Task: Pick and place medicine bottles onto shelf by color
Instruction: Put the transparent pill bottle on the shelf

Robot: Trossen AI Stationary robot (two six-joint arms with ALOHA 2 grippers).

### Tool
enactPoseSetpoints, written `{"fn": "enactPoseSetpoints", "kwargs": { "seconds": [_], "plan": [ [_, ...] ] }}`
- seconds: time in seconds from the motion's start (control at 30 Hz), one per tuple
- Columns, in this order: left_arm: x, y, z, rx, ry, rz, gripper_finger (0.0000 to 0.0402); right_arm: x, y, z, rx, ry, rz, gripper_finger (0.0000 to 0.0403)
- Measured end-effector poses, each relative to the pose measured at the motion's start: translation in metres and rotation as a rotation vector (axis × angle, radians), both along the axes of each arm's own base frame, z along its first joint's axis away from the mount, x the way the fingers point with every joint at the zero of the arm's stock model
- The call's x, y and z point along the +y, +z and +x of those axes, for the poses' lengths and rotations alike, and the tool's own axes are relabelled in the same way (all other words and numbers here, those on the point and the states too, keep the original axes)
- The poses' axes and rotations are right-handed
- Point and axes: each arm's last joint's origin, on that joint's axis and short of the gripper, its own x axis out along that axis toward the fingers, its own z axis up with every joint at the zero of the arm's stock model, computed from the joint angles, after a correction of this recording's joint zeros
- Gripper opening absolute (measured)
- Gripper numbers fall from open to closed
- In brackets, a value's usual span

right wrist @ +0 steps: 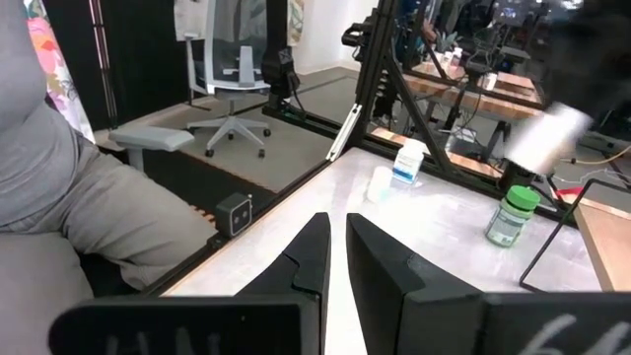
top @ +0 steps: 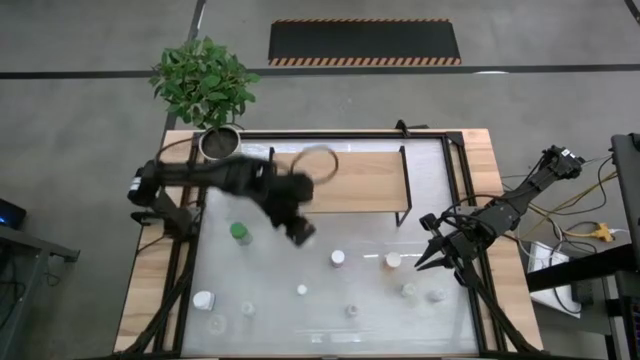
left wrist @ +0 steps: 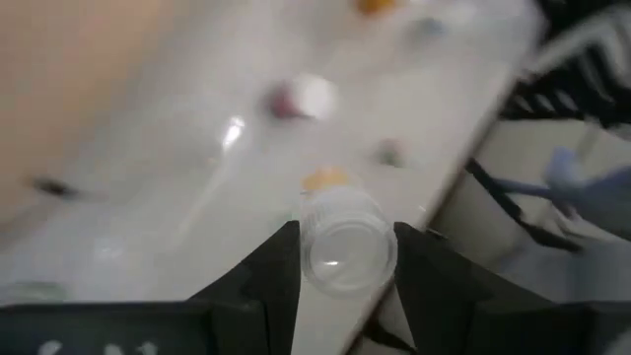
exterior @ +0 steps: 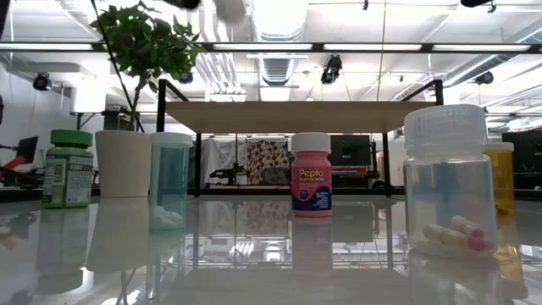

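A clear white-capped bottle sits clamped between the left claw fingers, lifted above the white counter just in front of the shelf. The right claw waits with fingers narrow at the counter's right edge.

We see a grey concrete floor around the counter, with a black mat edged in orange-and-black hazard stripes lying beyond it. A leafy green plant in a white pot stands at the counter's far left corner. In the room behind, ceiling lights glow among exposed ducts, and a white office chair sits on the floor near a person in grey clothing.
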Motion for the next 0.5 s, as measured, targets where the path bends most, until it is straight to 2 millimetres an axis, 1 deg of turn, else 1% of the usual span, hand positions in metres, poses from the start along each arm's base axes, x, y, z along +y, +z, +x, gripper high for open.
{"fn": "enactPoseSetpoints", "kwargs": {
  "seconds": [0.13, 0.27, 0.37, 0.43, 0.5],
  "plan": [
    [0.055, -0.005, -0.003, 0.026, 0.086, 0.068, 0.0125, 0.000, 0.000, 0.000, 0.000, 0.000, 0.001, 0.0027],
    [0.099, -0.008, -0.011, 0.033, 0.144, 0.106, 0.0125, 0.000, 0.000, 0.000, 0.003, 0.000, 0.000, 0.0027],
    [0.122, -0.012, -0.017, 0.046, 0.171, 0.127, 0.0125, 0.000, -0.001, 0.000, 0.009, 0.000, -0.003, 0.0027],
    [0.132, -0.013, -0.021, 0.054, 0.175, 0.138, 0.0125, 0.000, -0.001, 0.000, 0.012, -0.001, 0.002, 0.0027],
    [0.136, -0.014, -0.024, 0.064, 0.168, 0.158, 0.0125, 0.000, -0.001, 0.000, 0.014, -0.002, 0.005, 0.0027]
  ]
}}
